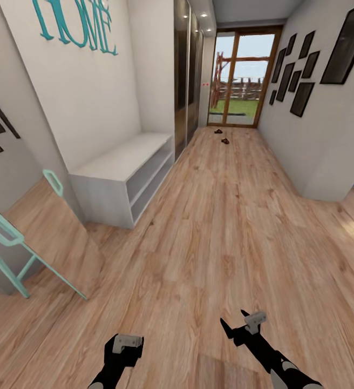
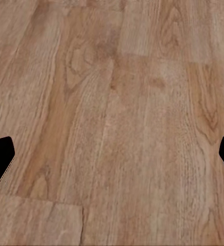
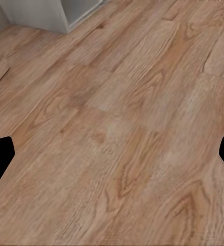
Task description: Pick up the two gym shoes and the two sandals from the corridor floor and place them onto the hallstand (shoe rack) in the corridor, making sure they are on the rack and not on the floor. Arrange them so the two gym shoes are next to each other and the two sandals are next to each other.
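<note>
At lower left, the left gripper point(image 1: 124, 346) hangs over bare corridor floor point(image 1: 209, 237), fingers spread and empty; lower right, the right gripper point(image 1: 236, 320) likewise. A white bench point(image 1: 124, 181) lines the left wall. Two dark shoes point(image 1: 222, 136), too small to identify, lie far down the open hallway.

Two dark objects point(image 1: 222, 136) on floor, upper centre of head view, near glass door point(image 1: 240, 78): too small to identify.
Teal wall lettering point(image 1: 75, 24), upper left: tops cut by frame edge.
Teal-framed item point(image 1: 15, 254), left edge: partly out of frame; nature unclear.
Dark picture frame point(image 1: 352, 43), upper right: cut by edge.
Left gripper point(image 1: 124, 346), bottom of head view: arm cut by lower edge; finger spacing unreadable.
Wrist views: fingertips point(image 2: 0, 156) reduced to black corners at side edges.
White unit point(image 3: 47, 11), upper left of right wrist view: corner only, remainder out of frame.
</note>
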Motion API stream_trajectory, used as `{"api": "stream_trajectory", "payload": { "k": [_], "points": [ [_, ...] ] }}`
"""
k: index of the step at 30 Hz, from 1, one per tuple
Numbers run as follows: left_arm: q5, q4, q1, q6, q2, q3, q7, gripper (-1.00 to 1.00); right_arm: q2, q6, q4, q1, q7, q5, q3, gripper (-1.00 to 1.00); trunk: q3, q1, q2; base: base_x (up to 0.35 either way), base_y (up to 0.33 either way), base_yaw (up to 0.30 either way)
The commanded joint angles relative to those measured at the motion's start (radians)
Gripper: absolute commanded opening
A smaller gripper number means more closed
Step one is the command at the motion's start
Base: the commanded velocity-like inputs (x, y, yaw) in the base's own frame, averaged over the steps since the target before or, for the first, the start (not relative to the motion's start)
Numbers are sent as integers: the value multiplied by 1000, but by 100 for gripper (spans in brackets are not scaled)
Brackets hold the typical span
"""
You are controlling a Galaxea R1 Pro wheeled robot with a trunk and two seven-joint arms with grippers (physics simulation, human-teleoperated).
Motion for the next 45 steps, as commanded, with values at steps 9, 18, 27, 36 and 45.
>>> {"api": "stream_trajectory", "payload": {
  "k": [9,18,27,36,45],
  "points": [
    [0,0,0,0,0,0,-1,100,-1,0,0,0,-1,0,-1,100,0,0,0,337,0,-140],
    [-1,0,0,0,0,0,-3,100,-1,0,0,0,-1,0,-1,100,0,0,0,337,0,-273],
    [-1,0,0,0,0,0,-3,100,-1,0,0,0,-2,0,-1,100,0,0,0,337,0,-92],
    [-1,1,0,0,0,0,-3,100,-1,0,0,0,-2,0,-1,100,0,0,0,337,0,-128],
    [-1,2,0,0,0,0,-3,100,-1,0,0,0,-2,0,-1,100,0,0,0,337,0,-59]
  ]
}}
